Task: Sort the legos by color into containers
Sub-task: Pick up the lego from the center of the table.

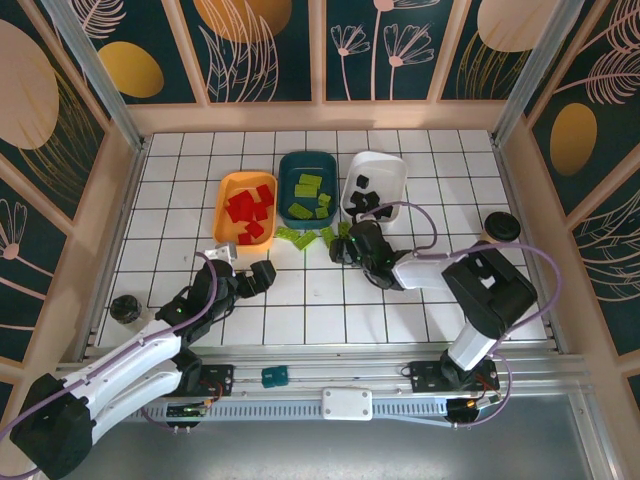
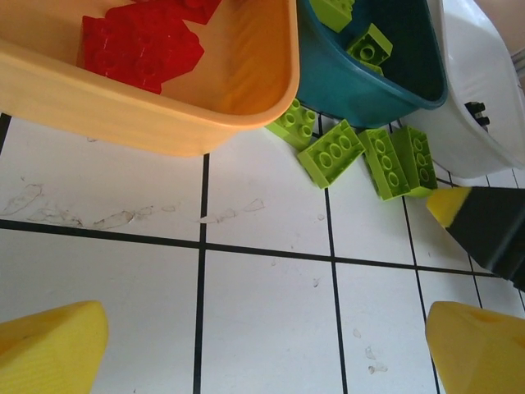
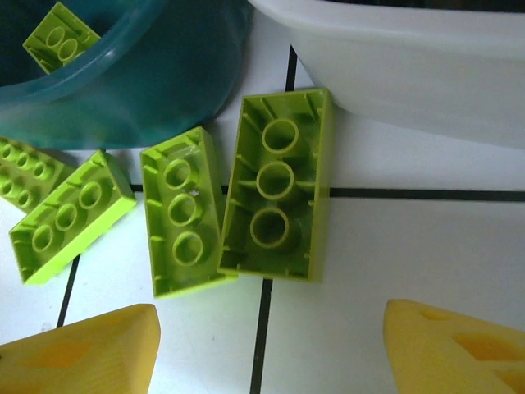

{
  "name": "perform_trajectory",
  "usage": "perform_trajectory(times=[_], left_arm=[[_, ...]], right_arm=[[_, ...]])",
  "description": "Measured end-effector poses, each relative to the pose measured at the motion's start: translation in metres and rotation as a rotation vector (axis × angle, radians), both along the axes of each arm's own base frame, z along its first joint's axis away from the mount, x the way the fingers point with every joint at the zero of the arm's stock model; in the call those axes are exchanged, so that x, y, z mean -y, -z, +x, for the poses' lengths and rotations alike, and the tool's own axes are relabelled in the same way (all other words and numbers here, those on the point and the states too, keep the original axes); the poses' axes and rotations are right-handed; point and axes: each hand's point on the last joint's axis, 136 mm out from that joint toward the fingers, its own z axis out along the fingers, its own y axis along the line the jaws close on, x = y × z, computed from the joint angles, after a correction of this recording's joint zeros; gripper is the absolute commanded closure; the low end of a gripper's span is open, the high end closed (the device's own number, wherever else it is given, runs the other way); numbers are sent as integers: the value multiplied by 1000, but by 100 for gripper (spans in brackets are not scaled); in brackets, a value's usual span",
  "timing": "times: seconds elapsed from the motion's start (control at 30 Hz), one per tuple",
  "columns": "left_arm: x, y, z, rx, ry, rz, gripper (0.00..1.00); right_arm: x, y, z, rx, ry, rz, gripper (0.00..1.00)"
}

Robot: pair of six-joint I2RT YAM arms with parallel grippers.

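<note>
Three trays stand in a row at the back: the orange-yellow tray (image 1: 232, 190) holds red legos (image 1: 250, 207), the dark teal tray (image 1: 288, 172) holds lime green legos (image 1: 308, 190), and the white tray (image 1: 392, 170) holds black legos (image 1: 364, 200). Several loose green legos (image 1: 300, 238) lie on the table in front of the teal tray. My right gripper (image 3: 271, 353) is open just short of two overturned green bricks (image 3: 275, 185), (image 3: 182, 212). My left gripper (image 2: 262, 353) is open over bare tiles, nearer than the green bricks (image 2: 332, 153) and the orange-yellow tray (image 2: 164, 123).
A dark round object (image 1: 125, 308) sits at the table's left edge and another (image 1: 500, 226) at the right edge. A small teal block (image 1: 274, 376) rests on the front rail. Patterned walls enclose the table. The right gripper's yellow fingertip (image 2: 449, 205) shows in the left wrist view.
</note>
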Motion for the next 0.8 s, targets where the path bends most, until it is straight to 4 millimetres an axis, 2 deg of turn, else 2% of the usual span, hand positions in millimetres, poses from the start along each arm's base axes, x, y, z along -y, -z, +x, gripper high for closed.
perform_trajectory(times=[0.17, 0.37, 0.43, 0.63, 0.8], left_arm=[[0, 2, -1, -4, 0, 2, 1], [-1, 2, -1, -5, -2, 0, 1], [-1, 2, -1, -5, -2, 0, 1], [-1, 3, -1, -6, -2, 1, 1], [0, 4, -2, -8, 2, -1, 1]], right_arm=[[-1, -1, 17, 17, 29, -2, 39], [-5, 2, 39, 31, 61, -13, 42], [-7, 5, 42, 29, 59, -19, 47], [-6, 9, 40, 23, 57, -26, 69], [5, 7, 18, 17, 49, -26, 77]])
